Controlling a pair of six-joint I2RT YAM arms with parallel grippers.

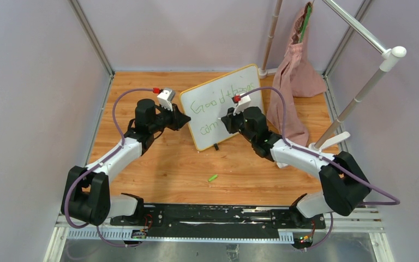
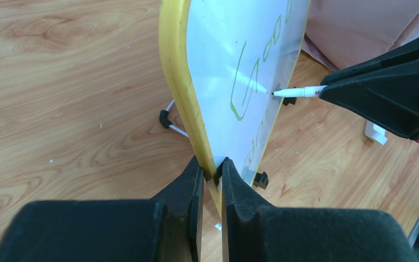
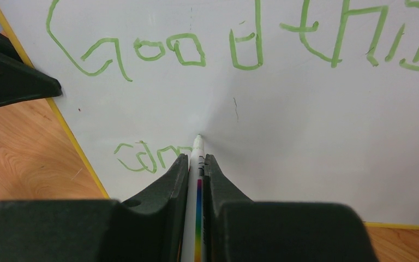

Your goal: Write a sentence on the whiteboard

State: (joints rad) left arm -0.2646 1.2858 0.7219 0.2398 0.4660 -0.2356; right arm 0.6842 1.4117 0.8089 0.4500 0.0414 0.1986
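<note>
The whiteboard point(image 1: 223, 106) stands upright on the wooden table, yellow-framed, with green writing on it: "Good thi…" on the top line and a few letters below. My left gripper point(image 1: 184, 121) is shut on the board's left yellow edge point(image 2: 188, 103); the pinch point(image 2: 213, 173) shows in the left wrist view. My right gripper point(image 1: 226, 121) is shut on a white marker point(image 3: 198, 180) with a rainbow stripe. The marker tip point(image 3: 198, 138) touches the white face just right of the lower letters point(image 3: 142, 157). The same marker point(image 2: 300, 91) shows in the left wrist view.
A green marker cap point(image 1: 213, 178) lies on the table in front of the board. A pink cloth bag point(image 1: 297, 71) hangs from a white rack point(image 1: 360, 90) at the back right, close behind the board. Grey walls enclose the table.
</note>
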